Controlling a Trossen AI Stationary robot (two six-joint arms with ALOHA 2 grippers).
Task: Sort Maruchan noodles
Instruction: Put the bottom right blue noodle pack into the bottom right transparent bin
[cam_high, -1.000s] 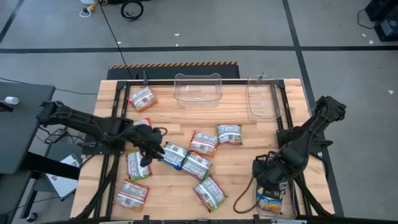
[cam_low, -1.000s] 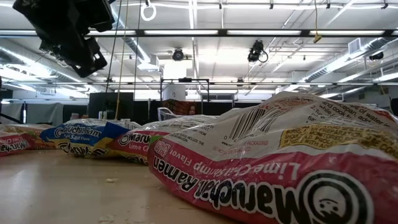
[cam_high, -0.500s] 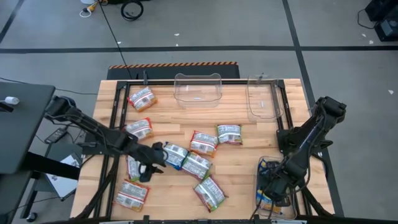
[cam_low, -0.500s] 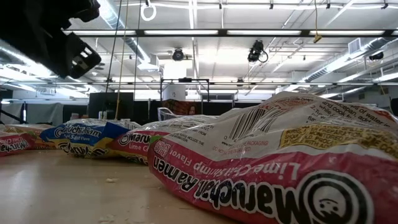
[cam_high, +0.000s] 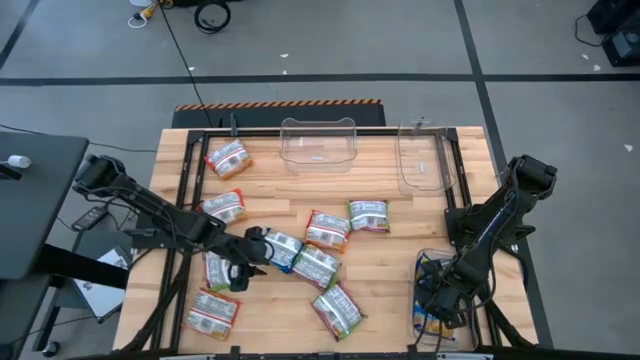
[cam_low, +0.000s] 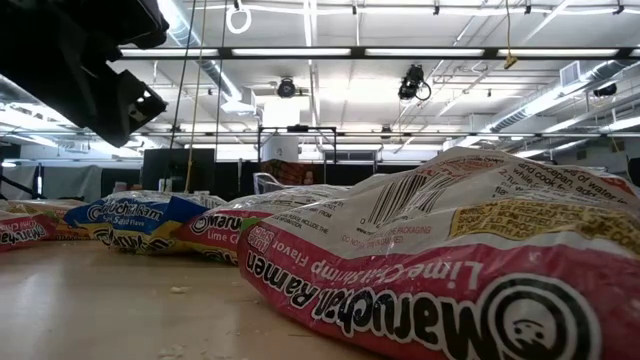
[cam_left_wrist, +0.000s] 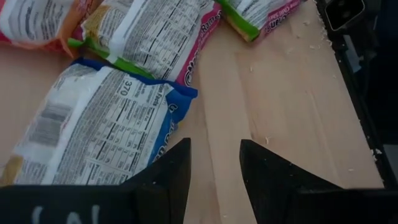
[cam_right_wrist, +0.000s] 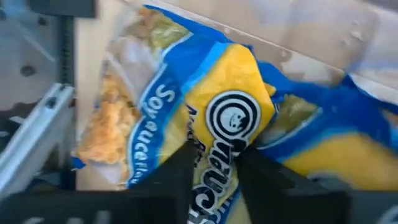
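At the worktop's (cam_high: 400, 235) near right corner, the right end effector (cam_high: 437, 305) reaches down into a clear bin (cam_high: 421, 270), its fingers (cam_right_wrist: 177, 177) a narrow gap apart just over a blue-and-yellow packet (cam_right_wrist: 205, 124) lying inside; whether they pinch the wrapper cannot be told. Near the front edge, a lime-chili-shrimp packet (cam_low: 450, 260) fills the low view, and one more packet lies at the near left (cam_high: 211, 312). Toward the left edge, the left end effector (cam_high: 252, 262) hangs low with its fingers (cam_left_wrist: 168, 177) apart and nothing between them, its tips beside the corner of a blue-edged packet (cam_high: 281, 248) that lies label-down. That packet touches a green-and-pink one (cam_high: 316, 265) in the central cluster, with two further packets (cam_high: 327, 229) and (cam_high: 368, 214) beyond it. Another packet (cam_high: 222, 206) lies by the left arm, and one (cam_high: 227, 158) sits near the far left corner. Along the far edge stand two empty clear bins (cam_high: 318, 142), (cam_high: 423, 158).
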